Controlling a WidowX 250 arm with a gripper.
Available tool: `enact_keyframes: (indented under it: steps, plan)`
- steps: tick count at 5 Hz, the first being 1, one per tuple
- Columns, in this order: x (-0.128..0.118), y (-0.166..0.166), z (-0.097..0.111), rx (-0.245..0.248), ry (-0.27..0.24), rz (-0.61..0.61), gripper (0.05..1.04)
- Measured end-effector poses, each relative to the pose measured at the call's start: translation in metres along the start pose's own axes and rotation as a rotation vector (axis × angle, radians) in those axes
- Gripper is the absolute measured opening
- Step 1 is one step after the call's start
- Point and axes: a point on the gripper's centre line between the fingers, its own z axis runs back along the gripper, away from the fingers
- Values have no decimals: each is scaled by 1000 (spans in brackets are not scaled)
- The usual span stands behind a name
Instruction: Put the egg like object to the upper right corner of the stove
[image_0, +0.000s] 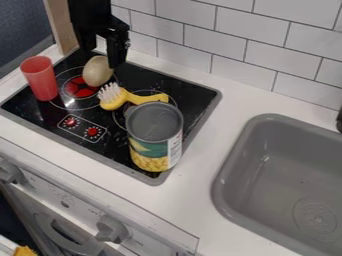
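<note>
Smooth beige egg-like object (98, 71), upper left of frame, long axis running roughly up-down, just below-left of black gripper (105, 58); jaws open; hold, cannot tell.

"What colours are on the stove (195, 95)?"

"Black, with a grey border, thin pale circles and a red burner (77, 91)."

"And the things there?"

"Egg-like object (97, 71), beige; cup (41, 79), red; brush (115, 100), yellow with white bristles; can label (151, 150), green, yellow, white."

"Wall tiles (247, 25)?"

"White, dark brick-pattern lines."
</note>
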Motion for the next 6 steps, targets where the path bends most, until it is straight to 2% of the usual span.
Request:
enact_keyframes:
  steps: [1, 2, 3, 4, 5, 6]
  plan:
    - [2, -8, -9, -7, -7, 71, 999]
    - [1, -7, -31, 19, -63, 75, 999]
    - [1, -11, -39, 30, -85, 89, 945]
    - [-1, -12, -42, 41, -86, 78, 828]
    - [-1, -15, -43, 54, -71, 71, 828]
    - [1, -13, -41, 54, -50, 1, 828]
